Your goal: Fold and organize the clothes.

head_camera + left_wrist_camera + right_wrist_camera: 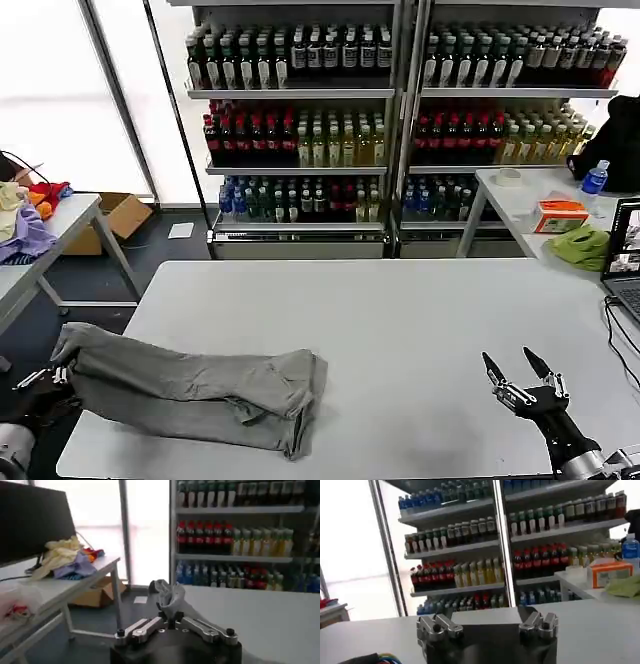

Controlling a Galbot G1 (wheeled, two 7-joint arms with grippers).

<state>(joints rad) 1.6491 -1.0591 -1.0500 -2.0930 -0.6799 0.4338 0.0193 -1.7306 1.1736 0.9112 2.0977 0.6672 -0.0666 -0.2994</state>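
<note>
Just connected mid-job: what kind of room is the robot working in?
Probably a lab mocked up as a shop: retail shelves of bottled drinks stand behind a white work table, with a laptop and a side table piled with garments.

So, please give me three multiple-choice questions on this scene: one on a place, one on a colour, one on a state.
1. Where on the white table does the garment lie?
A. near its left front corner
B. at its far right edge
C. in its middle

2. What colour is the garment?
A. red
B. grey
C. purple

3. How is the right gripper?
A. shut on cloth
B. open, holding nothing
C. shut on a bottle

Answers: 1 A, the head view shows it bunched at the table's left front, by the left gripper. 2 B, the cloth is plain grey. 3 B, its fingers stand apart over bare table.
</note>
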